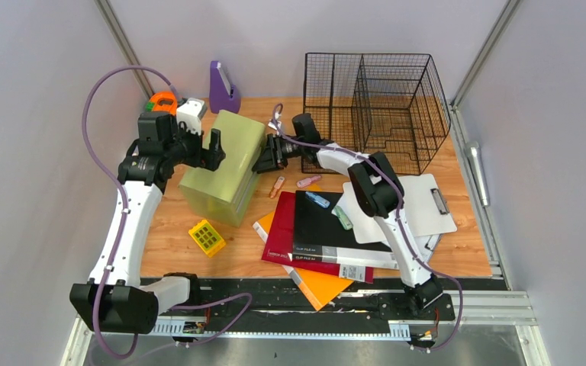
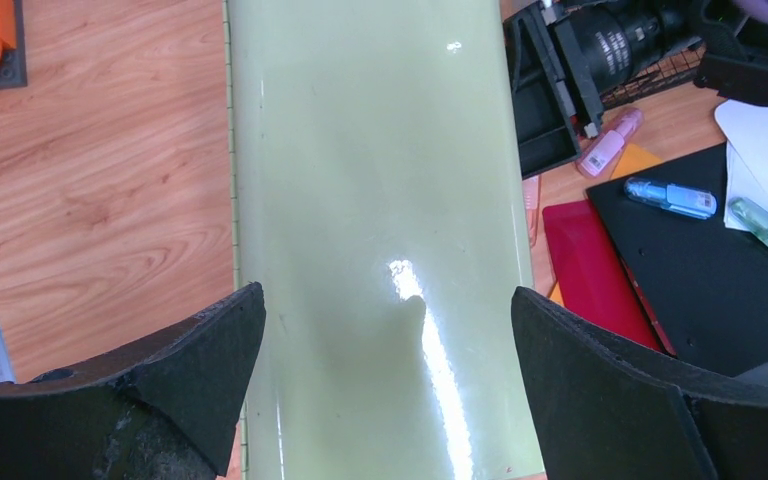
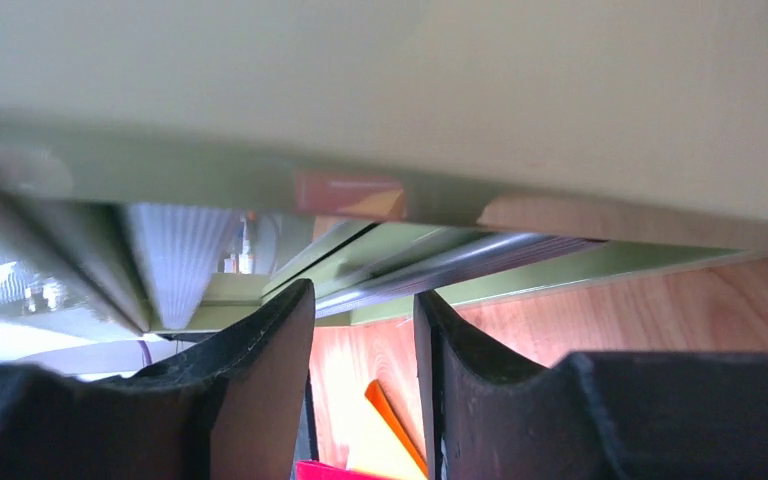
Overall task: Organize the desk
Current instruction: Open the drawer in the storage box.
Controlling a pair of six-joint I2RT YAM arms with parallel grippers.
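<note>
The desk is a light-brown wood-grain top that fills the middle of the overhead view. Its long axis runs from 9 to 3 o'clock, the arms are bolted along its 6 o'clock edge, and grey walls close in the other sides.

A pale green box stands left of centre, its length running roughly from 1 to 7 o'clock. The left gripper sits at the box's 10 o'clock end with its fingers spread wide, one at each long edge of the glossy top. I cannot tell whether they touch it. The right gripper is at the box's 3 o'clock side, low by its bottom edge. Its fingers are only narrowly parted, and nothing shows in the gap except wood, a sliver of orange and a bit of red.

At 1 o'clock a black wire basket stands on the far corner. At 11 o'clock are a purple file stand and an orange tape dispenser. A small yellow calculator lies at 7 o'clock, apart from the box.

Toward 5 o'clock lies a loose pile: a black folder over a red folder, with an orange folder beneath that juts past the near edge. A white clipboard lies at 3 o'clock. Small pens are scattered here too — a pink pen just beside the right gripper, and a blue pen and a green pen on the black folder.
</note>
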